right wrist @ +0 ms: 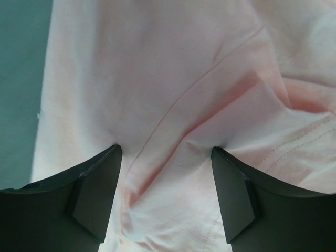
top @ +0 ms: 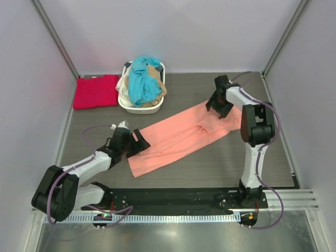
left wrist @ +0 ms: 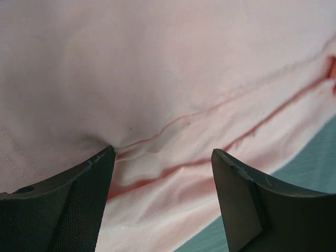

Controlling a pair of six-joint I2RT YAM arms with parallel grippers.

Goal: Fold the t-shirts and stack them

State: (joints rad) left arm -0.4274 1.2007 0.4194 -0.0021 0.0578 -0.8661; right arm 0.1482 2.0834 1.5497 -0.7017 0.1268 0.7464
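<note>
Looking from the near edge outward, we first hit the left gripper (left wrist: 163, 152), down on the near-left end of the pink shirt (top: 178, 137). Its jaws are spread wide, and the fingers (left wrist: 86, 197) press into the cloth with a seam and a small pucker between them, so nothing's pinched. That arm covers the shirt's corner in the top view, so we can't make out how that edge lies.

The pink shirt runs as a long strip, slanting from near left to far right across the table (top: 262, 157). It looks folded in lengthwise, and we can't pick out the sleeves. Bare tabletop shows along its near-right side and again on the far side toward the right wall.

The right gripper (right wrist: 165, 149) sits on the far-right end, jaws also spread, tips resting on wrinkled cloth without clamping it. It hides that end too.

Farther back, near the shirt's far edge but not touching it, is one white basket (top: 137, 109). It holds a teal shirt (top: 142, 79) heaped over a beige shirt (top: 156, 75) and other clothes, which are mostly buried. A red shirt (top: 96, 91) lies flat just left of it at the back left.

Count: at least five shirts, one basket, two arms.
</note>
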